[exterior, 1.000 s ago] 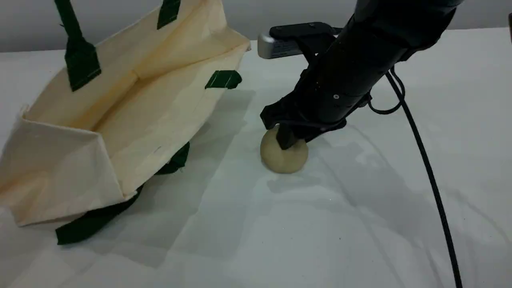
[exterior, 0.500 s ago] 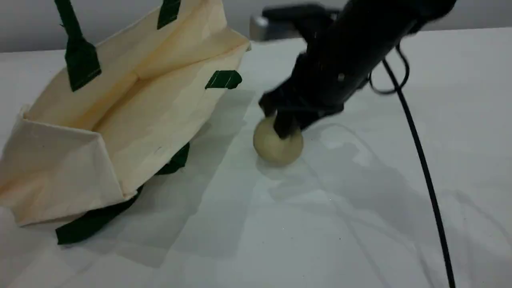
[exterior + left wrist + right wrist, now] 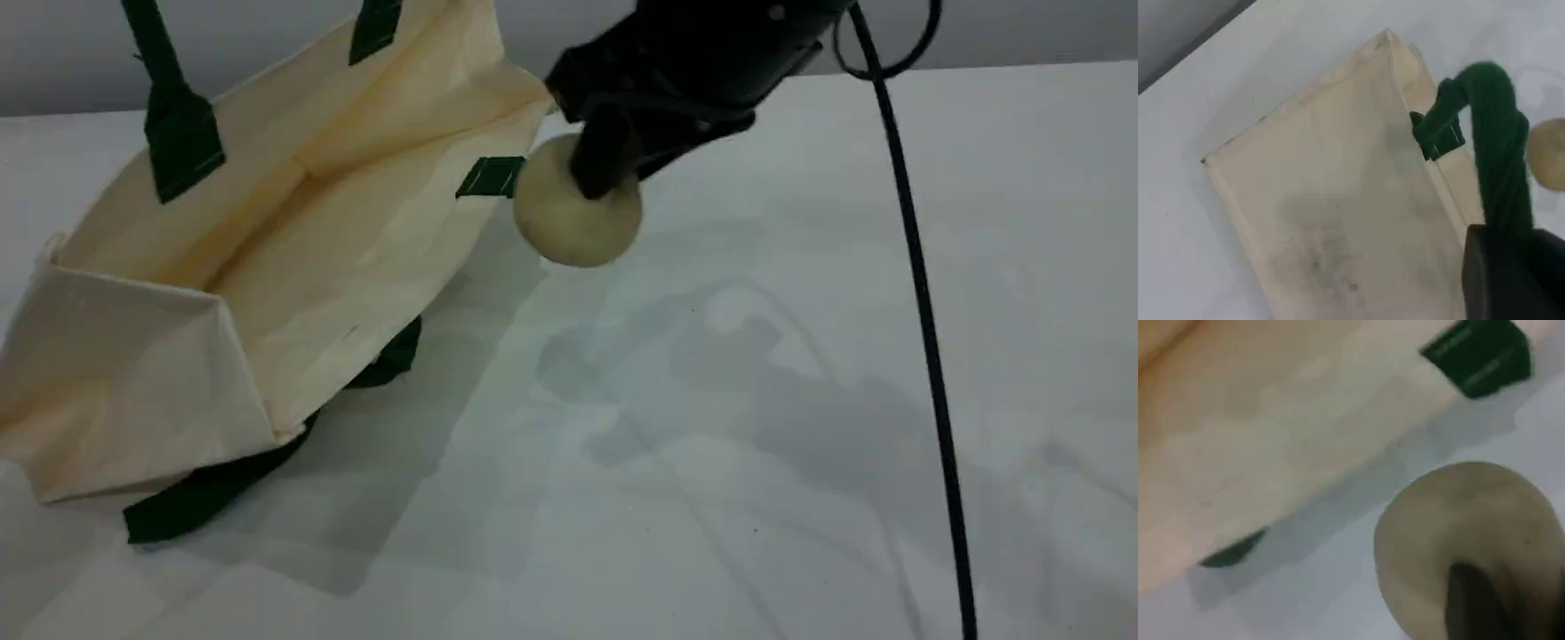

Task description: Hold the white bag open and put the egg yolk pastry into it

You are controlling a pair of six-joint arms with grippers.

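The white bag point(image 3: 293, 240) stands open on the left of the table, its mouth facing up and toward the camera. One dark green rope handle point(image 3: 160, 53) runs up out of the scene view. In the left wrist view that rope handle point(image 3: 1498, 153) is pinched in my left gripper point(image 3: 1511, 273) above the bag point(image 3: 1338, 200). My right gripper point(image 3: 609, 173) is shut on the egg yolk pastry point(image 3: 569, 222), a pale tan ball hanging above the table just right of the bag's near rim. The right wrist view shows the pastry point(image 3: 1458, 527) under a dark fingertip point(image 3: 1475, 600).
A black cable point(image 3: 925, 311) hangs from the right arm down across the table's right side. The bag's second handle point(image 3: 213, 489) lies flat under its near corner. A white cloth point(image 3: 711, 444) covers the table.
The right gripper has lifted the pastry off the table and carried it up and left, toward the bag's rim. The bag has stayed where it was.
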